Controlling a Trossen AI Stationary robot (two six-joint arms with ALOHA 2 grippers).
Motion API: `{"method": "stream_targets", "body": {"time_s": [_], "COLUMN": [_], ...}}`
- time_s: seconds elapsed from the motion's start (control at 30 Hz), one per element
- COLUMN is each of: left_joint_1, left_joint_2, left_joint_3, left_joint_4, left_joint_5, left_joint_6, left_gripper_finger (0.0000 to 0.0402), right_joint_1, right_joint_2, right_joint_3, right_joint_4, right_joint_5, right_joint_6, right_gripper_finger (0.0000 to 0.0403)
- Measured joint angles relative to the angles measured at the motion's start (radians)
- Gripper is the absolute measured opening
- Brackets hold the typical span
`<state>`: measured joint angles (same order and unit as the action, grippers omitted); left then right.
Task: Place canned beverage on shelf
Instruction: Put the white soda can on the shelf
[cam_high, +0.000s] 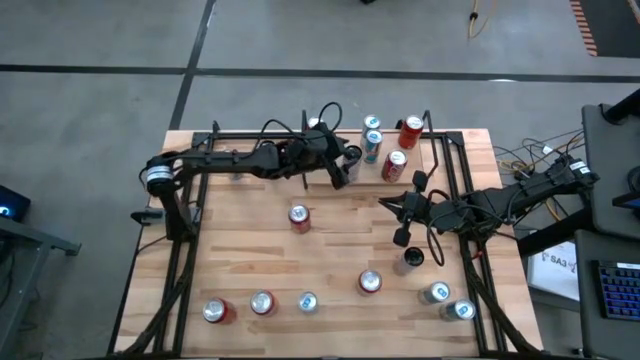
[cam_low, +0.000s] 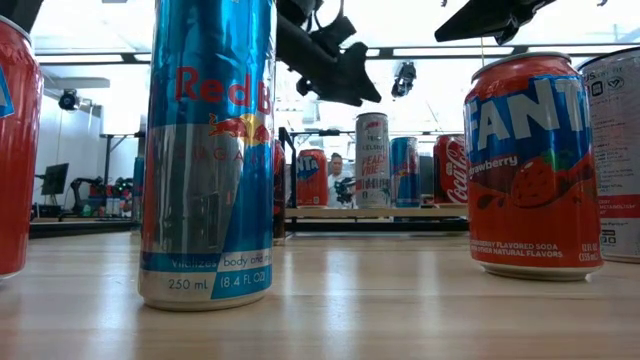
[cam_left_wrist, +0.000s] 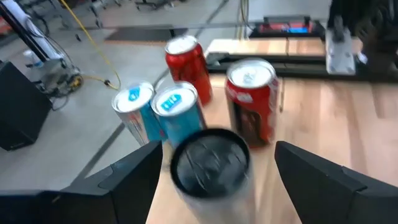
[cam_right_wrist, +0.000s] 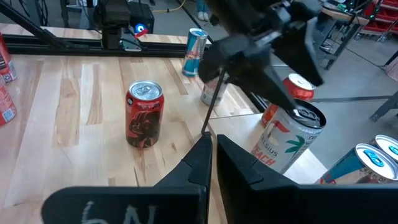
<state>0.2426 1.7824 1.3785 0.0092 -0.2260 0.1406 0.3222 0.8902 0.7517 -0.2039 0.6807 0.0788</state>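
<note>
Canned beverage (cam_left_wrist: 209, 163), white with a dark top, stood on the shelf (cam_high: 350, 176) between the left hand's (cam_left_wrist: 214, 177) spread fingers, beside five cans (cam_left_wrist: 251, 99). Risk: a sideways retreat could clip it into its neighbours. Right hand (cam_right_wrist: 210, 163) waited pressed together over the counter (cam_high: 330, 250).

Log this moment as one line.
left claw open around dark-topped can on shelf | right claw shut, above table | five other cans on shelf
</note>
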Motion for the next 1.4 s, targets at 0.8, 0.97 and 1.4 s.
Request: {"method": "stream_targets", "body": {"time_s": [0.8,0.97,1.4], "left_joint_1": [-0.057,-0.052,0.003], "left_joint_2": [0.070,0.077,0.078], "left_joint_3": [-0.011,-0.011,-0.005], "left_joint_4": [-0.138,-0.112,-0.091], "left_joint_5": [0.027,0.026,0.027], "left_joint_6": [-0.027,-0.027,-0.018], "left_gripper_finger": [0.0081,0.0016,0.0001], "right_joint_1": [0.000,0.000,0.000], "right_joint_2": [0.000,0.000,0.000], "right_joint_3": [0.000,0.000,0.000], "right_joint_4": [-0.002,-0.004,-0.008], "right_joint_5": [0.000,0.000,0.000], "right_joint_6": [-0.003,-0.005,-0.005], "right_gripper_finger": [0.0013,0.0013,0.0013]}}
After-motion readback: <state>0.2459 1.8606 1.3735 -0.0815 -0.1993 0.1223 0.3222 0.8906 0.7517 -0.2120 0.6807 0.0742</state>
